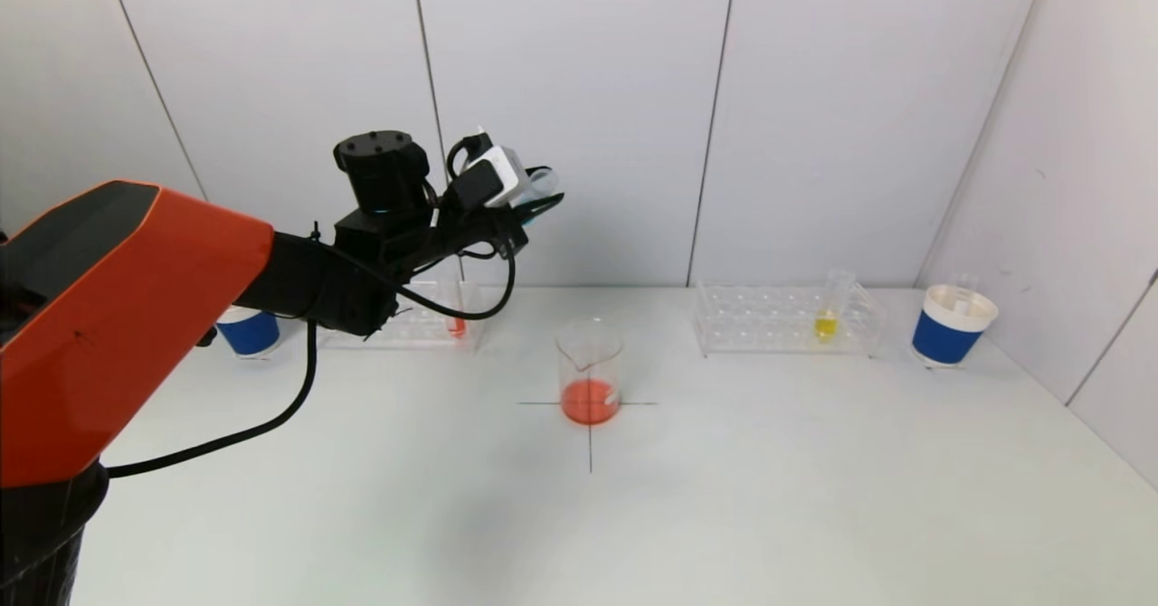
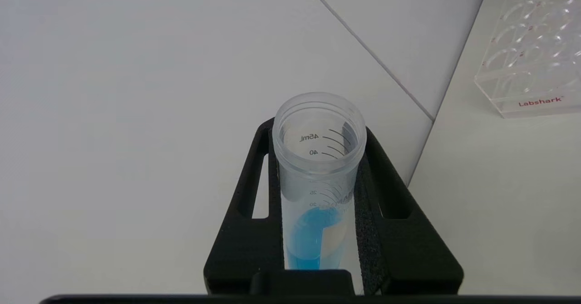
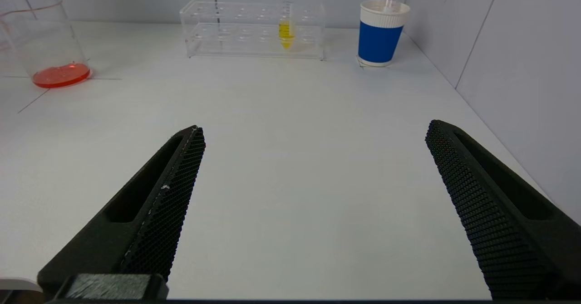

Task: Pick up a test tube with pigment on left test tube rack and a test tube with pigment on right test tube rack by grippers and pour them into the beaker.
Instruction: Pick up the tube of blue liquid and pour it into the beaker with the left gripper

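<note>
Left end effector clamps test tube | clear, blue pigment | right end effector wide apart

Bright, even overhead light; soft shadows, slightly soft focus.

Graduation marks are printed on the wall of the test tube clamped in the left gripper. "45mL" and "40" are read near the mouth, seen mirrored through the clear wall; "25" and "20" are read lower, just above the blue liquid. The brand "Labshark" is printed in red on the end face of the clear test tube rack at the right. No other text is legible.
</note>
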Action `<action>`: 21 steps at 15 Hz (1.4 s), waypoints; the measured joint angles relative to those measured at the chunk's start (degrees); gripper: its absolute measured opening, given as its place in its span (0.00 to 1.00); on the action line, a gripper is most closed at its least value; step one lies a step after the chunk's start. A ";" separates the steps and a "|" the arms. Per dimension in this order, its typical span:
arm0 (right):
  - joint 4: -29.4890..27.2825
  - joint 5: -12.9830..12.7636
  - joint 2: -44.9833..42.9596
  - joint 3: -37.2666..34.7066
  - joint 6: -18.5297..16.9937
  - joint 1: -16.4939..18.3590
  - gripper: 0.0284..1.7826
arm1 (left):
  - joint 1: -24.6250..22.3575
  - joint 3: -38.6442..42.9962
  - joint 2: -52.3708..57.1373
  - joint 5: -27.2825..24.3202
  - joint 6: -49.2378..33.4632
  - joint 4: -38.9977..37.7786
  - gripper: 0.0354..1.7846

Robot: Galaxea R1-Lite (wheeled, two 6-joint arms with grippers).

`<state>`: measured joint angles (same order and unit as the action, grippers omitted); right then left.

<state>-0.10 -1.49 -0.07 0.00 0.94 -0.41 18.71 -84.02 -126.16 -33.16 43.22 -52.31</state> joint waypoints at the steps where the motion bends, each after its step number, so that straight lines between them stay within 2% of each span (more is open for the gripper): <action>1: 0.00 0.01 0.00 0.00 0.00 0.00 0.99 | 0.02 0.01 -0.07 -0.16 0.16 -0.48 0.24; 11: 0.02 0.00 0.00 0.00 0.00 0.00 0.99 | 0.09 2.66 -1.34 -3.28 8.77 -4.85 0.24; 16: 0.02 0.01 0.00 0.00 -0.01 0.00 0.99 | 0.09 5.11 -2.29 -3.36 9.92 -8.79 0.24; 21: 0.02 0.00 0.00 0.00 0.00 0.00 0.99 | 0.90 11.20 -2.51 -3.33 9.95 -14.23 0.24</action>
<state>-0.07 -1.49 -0.07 0.00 0.94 -0.41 19.61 -72.81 -128.67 -36.49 53.16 -66.54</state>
